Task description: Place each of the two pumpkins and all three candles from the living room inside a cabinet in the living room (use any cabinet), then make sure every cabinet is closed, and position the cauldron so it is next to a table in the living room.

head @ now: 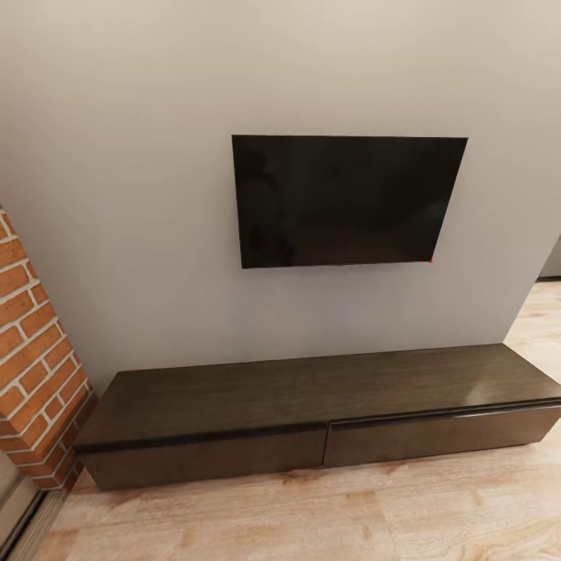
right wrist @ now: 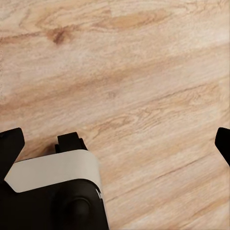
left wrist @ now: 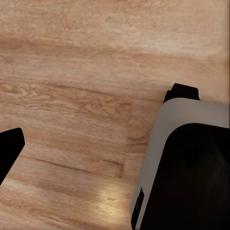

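Head view: cabinet (head: 312, 421) stands ahead against the grey wall (head: 117, 195), long axis running left to right, both drawer fronts flush and shut. Dark matte wood grain, flat top, bare. Black TV (head: 347, 201) mounted above; brick pillar (head: 35, 366) at left.

Left wrist view: pale plank floor (left wrist: 86, 72), robot base (left wrist: 191, 167) grey and black. One dark fingertip at the frame edge; jaw state cannot be told.

Right wrist view: same floor (right wrist: 143, 72); right gripper (right wrist: 115, 141) with tips wide apart, holding nothing. Neither arm judged nearer.
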